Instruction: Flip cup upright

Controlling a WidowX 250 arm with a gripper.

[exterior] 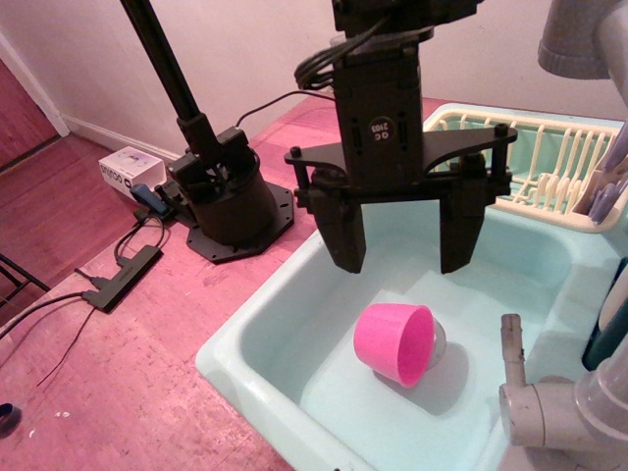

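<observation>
Cup (394, 342) waits below the gripper (403, 267) — fingers spread wide, holding nothing. It lies tipped on its side in the pale sink (257, 334). Likely light, stiff, slick plastic — pinching across the rim wall looks safest.

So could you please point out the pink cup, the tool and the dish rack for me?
pink cup (391, 339), main camera view, on its outer side wall.
tool (404, 257), main camera view, gap midway between fingertips.
dish rack (549, 157), main camera view, on its cream slats.

Pink cup (395, 342) lies on its side in the sink (257, 329), apparently below the parted jaws.
</observation>
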